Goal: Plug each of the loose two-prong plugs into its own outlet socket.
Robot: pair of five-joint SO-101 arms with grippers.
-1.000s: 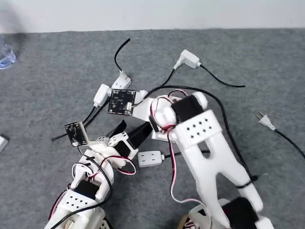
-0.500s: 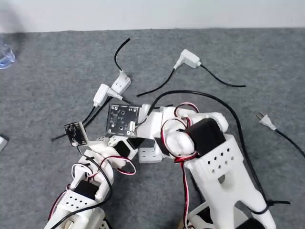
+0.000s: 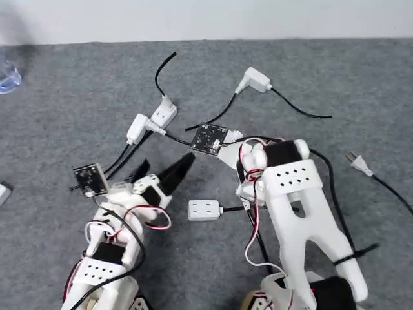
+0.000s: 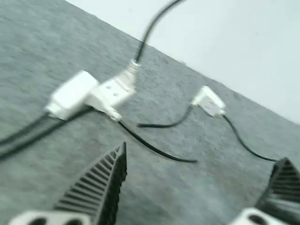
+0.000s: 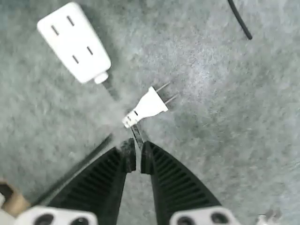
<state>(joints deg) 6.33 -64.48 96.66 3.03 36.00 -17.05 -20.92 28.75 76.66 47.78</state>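
Grey felt (image 5: 225,117), two-prong plug (image 5: 147,107) just beyond right hand (image 5: 135,157), cord (image 5: 137,133) between fingertips (image 5: 128,155).

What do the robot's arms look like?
The left arm and right arm are chunky white plastic with black motor blocks. Thin red, white and black wires loop along them. The right one has a panel dotted with small holes. The left end effector and right end effector each have two pointed, ribbed black fingers.
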